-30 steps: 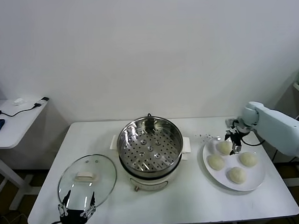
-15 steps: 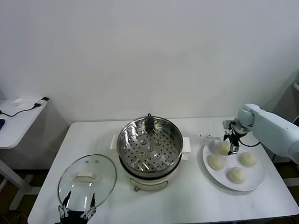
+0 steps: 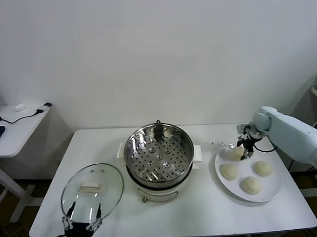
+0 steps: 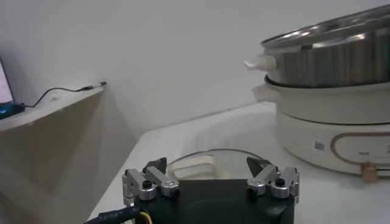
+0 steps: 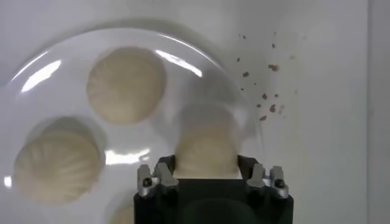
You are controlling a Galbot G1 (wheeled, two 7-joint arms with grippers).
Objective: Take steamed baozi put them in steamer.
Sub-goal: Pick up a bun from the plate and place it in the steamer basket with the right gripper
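**Right claw has one baozi up off the plate**

Nearest me, my left claw (image 3: pixel 81 223) sits parked at the near left edge of the counter (image 3: pixel 167 214), fingers spread wide and holding nothing, just in front of the glass lid (image 3: pixel 92 190) lying flat there. It has not moved over the last second.

Behind that, mid-counter, the steamer (image 3: pixel 159 156) stands open, its perforated tray bare. No bun is in it yet.

To the right, on the white plate (image 3: pixel 268 190), three steamed baozi (image 3: pixel 229 171) rest: two at the middle and one at the near side. The fourth bun (image 3: pixel 237 152) is at the plate's far left edge, pinched between the fingers of my right claw (image 3: pixel 244 150). In the right wrist view it fills the gap between the fingers (image 5: pixel 159 180), and its shadow falls on the plate beneath. Compared with half a second ago, the claw and bun sit slightly higher and farther back; a second ago the claw was lower over the plate.

The right arm reaches in from the right side, forearm sloping down to the wrist, claw pointing down over the plate. Dark crumbs (image 3: pixel 217 144) speckle the counter just beyond.
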